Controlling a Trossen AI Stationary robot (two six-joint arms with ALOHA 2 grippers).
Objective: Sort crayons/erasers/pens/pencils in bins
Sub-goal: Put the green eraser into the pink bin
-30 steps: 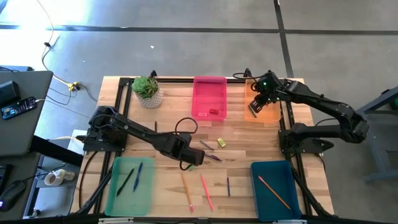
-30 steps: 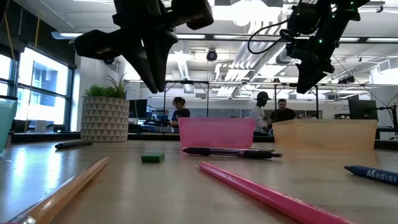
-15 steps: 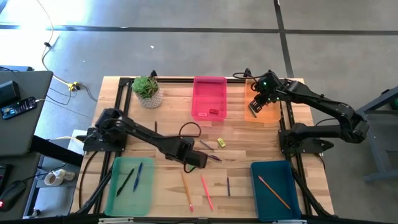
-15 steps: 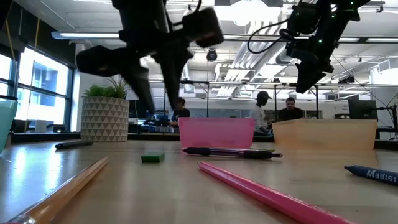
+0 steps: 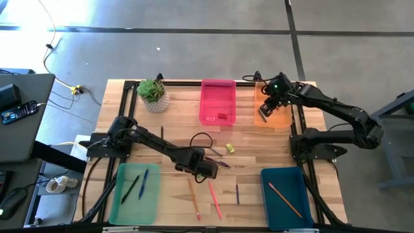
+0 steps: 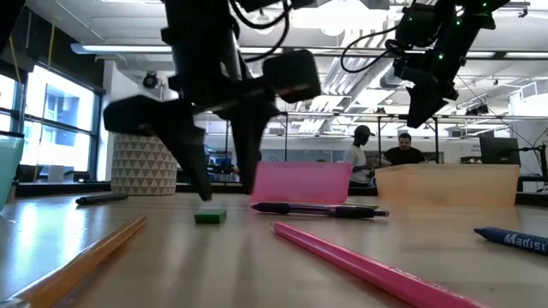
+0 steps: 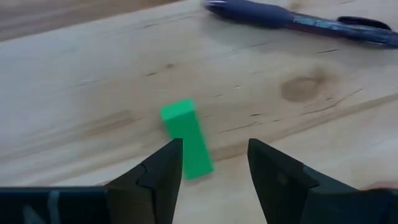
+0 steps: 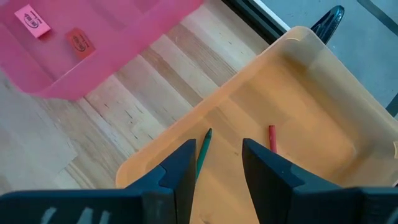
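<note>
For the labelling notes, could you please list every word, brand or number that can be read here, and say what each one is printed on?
"Madisi": white letters, cut off by the picture's edge, on the blue stick at the right of the low view.
Print on the two erasers in the pink bin: too blurred to read.
Print on the dark pen near the green eraser: too blurred to read.
</note>
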